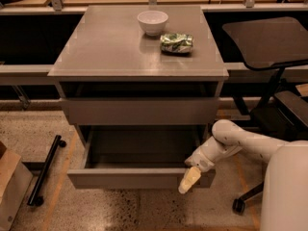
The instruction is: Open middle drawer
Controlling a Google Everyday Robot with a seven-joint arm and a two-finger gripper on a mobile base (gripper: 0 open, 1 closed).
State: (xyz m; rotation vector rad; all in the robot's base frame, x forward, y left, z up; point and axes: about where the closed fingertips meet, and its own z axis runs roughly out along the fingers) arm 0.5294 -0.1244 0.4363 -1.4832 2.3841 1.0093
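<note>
middle drawer (130, 177): low in the grey cabinet (106, 47), sticking far out, its front running left to right.
gripper (190, 180): at the front's right end, touching it; most of the drawer lies to its left.
grip: cannot tell if spread or pinching.

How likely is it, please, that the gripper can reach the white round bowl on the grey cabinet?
Probably yes: the gripper sits low at the pulled-out grey drawer's right front corner, and the white bowl stands uncovered on the grey cabinet top.
</note>
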